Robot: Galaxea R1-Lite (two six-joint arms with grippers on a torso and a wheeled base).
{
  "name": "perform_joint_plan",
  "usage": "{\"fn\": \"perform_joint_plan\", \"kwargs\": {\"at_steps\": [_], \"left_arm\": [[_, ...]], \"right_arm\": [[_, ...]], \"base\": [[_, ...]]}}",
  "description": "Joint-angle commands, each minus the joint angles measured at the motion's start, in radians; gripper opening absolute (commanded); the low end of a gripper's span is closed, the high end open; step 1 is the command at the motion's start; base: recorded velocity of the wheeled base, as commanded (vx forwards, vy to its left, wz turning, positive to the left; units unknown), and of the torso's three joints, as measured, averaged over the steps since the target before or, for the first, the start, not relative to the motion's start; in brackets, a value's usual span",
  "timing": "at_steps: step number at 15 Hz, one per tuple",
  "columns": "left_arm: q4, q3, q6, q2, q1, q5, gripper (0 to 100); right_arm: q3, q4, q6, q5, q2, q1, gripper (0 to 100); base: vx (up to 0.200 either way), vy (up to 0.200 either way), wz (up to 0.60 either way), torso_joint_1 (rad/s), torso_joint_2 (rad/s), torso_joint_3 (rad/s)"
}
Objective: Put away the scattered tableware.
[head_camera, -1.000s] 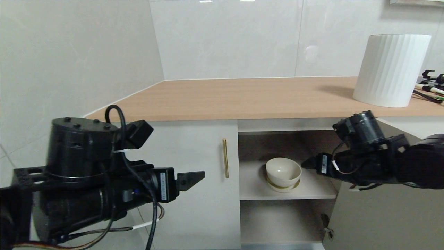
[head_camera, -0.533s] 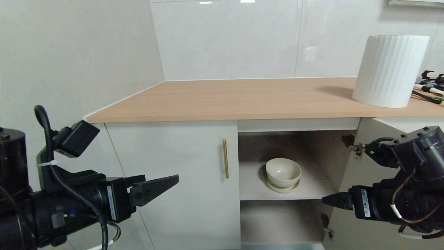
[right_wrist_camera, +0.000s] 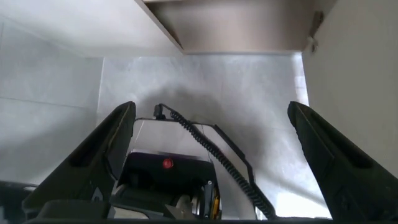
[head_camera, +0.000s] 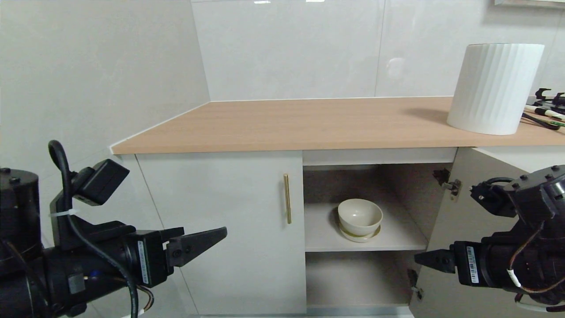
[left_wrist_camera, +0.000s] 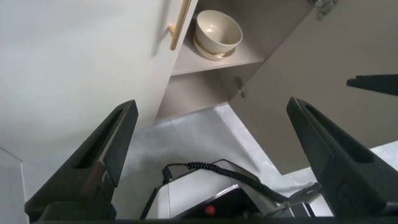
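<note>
Bowl (head_camera: 359, 215) sits upright on a saucer (head_camera: 358, 238), the two stacked on the upper shelf (head_camera: 399, 240) in the right half of the cabinet (head_camera: 379, 157), nearer the shelf's left side than its right. That half's door (head_camera: 437, 296) stands swung open on its hinge (head_camera: 449, 183), and I can see a lower bay under the shelf. The left door (head_camera: 220, 198) is closed, its brass handle (head_camera: 287, 198) upright along the inner edge. My left gripper (head_camera: 207, 238) hangs low in front of that closed door, pointing toward the cabinet and well apart from the bowl. From its wrist camera the fingers (left_wrist_camera: 93, 162) are spread wide with nothing between them, and the bowl shows far off beyond them. My right gripper (head_camera: 430, 259) hangs in front of the open door, its tip level with the lower bay, below and to the right of the bowl and clear of it. Its wrist camera looks down at the tiled floor (right_wrist_camera: 249, 87), and the fingers (right_wrist_camera: 339, 162) are likewise spread wide and hold nothing. On the counter (head_camera: 309, 123) above, a white ribbed canister (head_camera: 496, 88) stands upright toward the right end, with some kitchen utensils lying just beyond it at the edge.
</note>
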Motion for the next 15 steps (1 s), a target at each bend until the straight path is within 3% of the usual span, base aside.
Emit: {"fn": "perform_joint_plan", "kwargs": {"at_steps": [1,15], "left_arm": [[-0.001,0.002,-0.001,0.006,0.000,-0.001,100],[0.001,0.011,0.001,0.006,0.000,-0.008,100]], "right_arm": [[0.001,0.001,0.000,0.001,0.005,0.005,100],[0.024,0.001,-0.002,-0.001,0.011,0.008,100]], "base": [[-0.200,0.000,0.00,0.002,-0.01,0.007],[-0.200,0.000,0.00,0.002,0.00,0.003]]}}
